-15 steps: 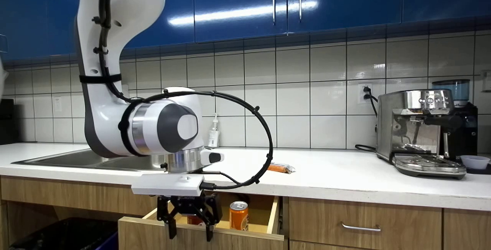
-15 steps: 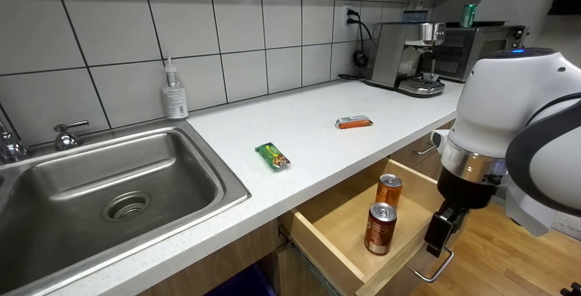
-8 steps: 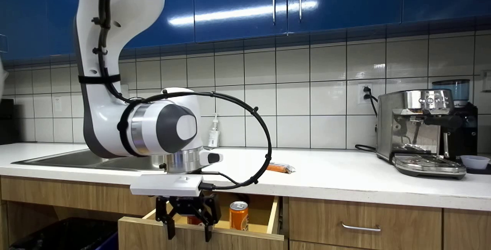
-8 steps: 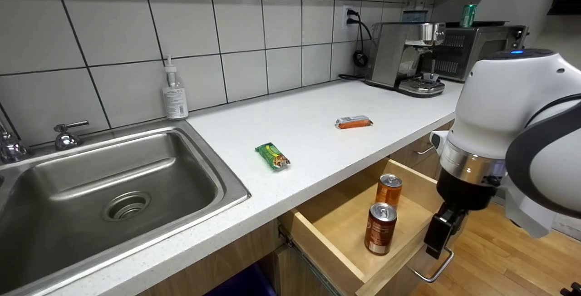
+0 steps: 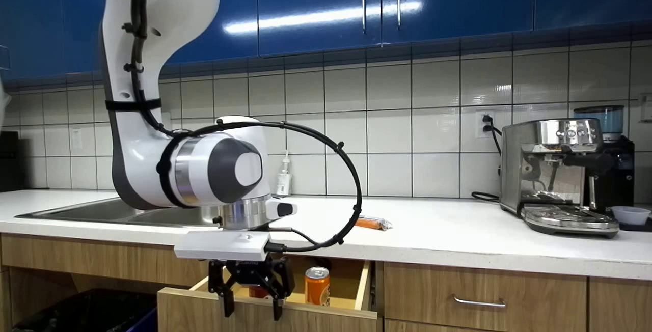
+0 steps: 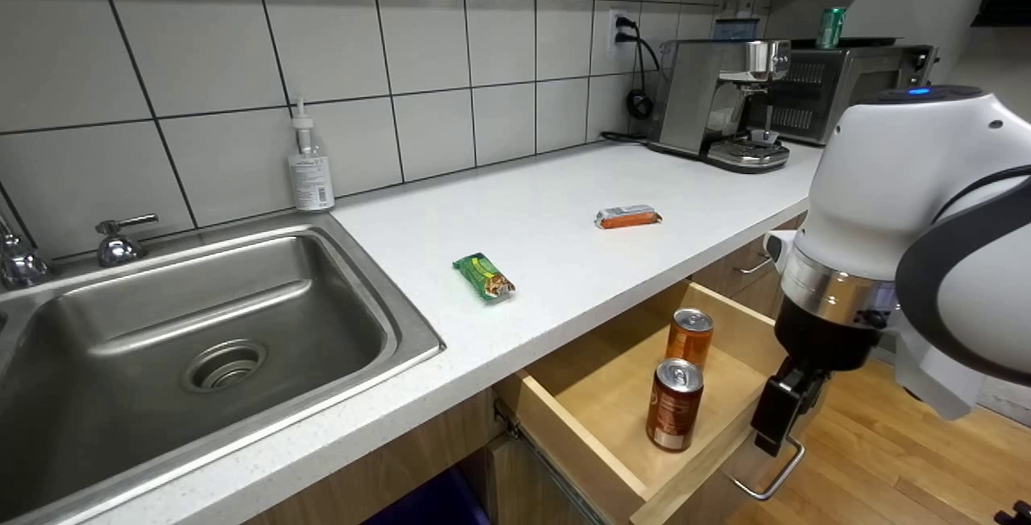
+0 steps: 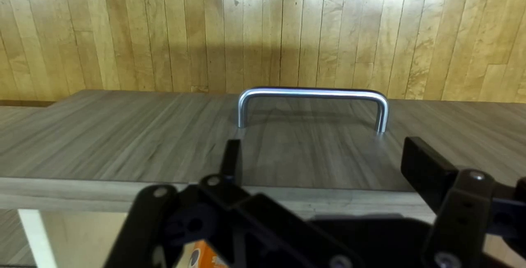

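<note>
gripper (image 5: pixel 253 311) had its fingers (image 5: pixel 227 307) spread wide, pointing down, nothing held. it hung by the front panel (image 5: pixel 326 324) of the pulled-out drawer (image 6: pixel 600 384), near its metal handle (image 7: pixel 312 92); in the wrist view the handle lay beyond the fingertips (image 7: pixel 231 161), within the span between them. contact with the panel: could not tell. drawer sat below the white counter (image 6: pixel 515 203), to one side of the sink (image 6: pixel 145 380). inside it an orange can (image 6: pixel 690 337) stood upright, with a dark red can (image 6: pixel 675 412), also upright, near it on the sink side. on the counter lay a green packet (image 6: pixel 484 277) near the sink and, well apart, an orange packet (image 6: pixel 628 219). espresso machine (image 6: pixel 689 98) stood beyond them by the tiled wall (image 6: pixel 439 134).
</note>
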